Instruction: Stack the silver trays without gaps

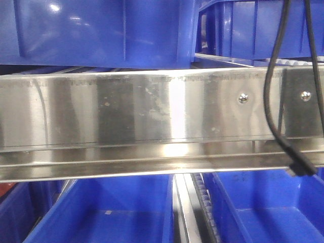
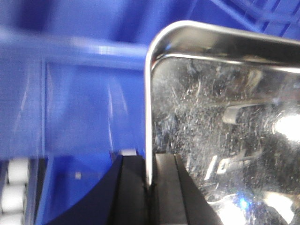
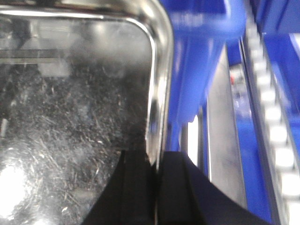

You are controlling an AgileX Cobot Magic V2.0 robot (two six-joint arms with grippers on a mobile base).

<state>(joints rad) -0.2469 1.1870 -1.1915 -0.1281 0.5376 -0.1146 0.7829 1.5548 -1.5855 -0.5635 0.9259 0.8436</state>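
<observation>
Left gripper [image 2: 151,164] sits nearest the lens at 6 o'clock in the left wrist view. Its black jaws are clenched on the tray [image 2: 225,131] rim, one outside the rim and one inside the pan. The tray fills the view from 12 to 5 o'clock. A blue bin [image 2: 79,112] lies behind it at 9 o'clock, with white rollers [image 2: 14,192] at 8 o'clock.

Right gripper [image 3: 157,157] is clenched on a tray rim in the same manner, at 6 o'clock in the right wrist view. The pan spreads from 8 to 12 o'clock. Both arms probably hold one tray by opposite sides, but this cannot be confirmed.

Front view shows no tray and no gripper. The rail [image 1: 152,106] with two screws [image 1: 243,98] crosses the centre, bins [image 1: 111,212] lie at 12 and 6 o'clock, and a cable [image 1: 273,101] hangs at 3 o'clock.

Status: one tray is grasped. No second tray and no stack is in view, so stacking is judged not yet done. Steps left:
- Carry the tray over its mate.
- Align the corners.
- Lower until the rims seat flush.
- Release.
</observation>
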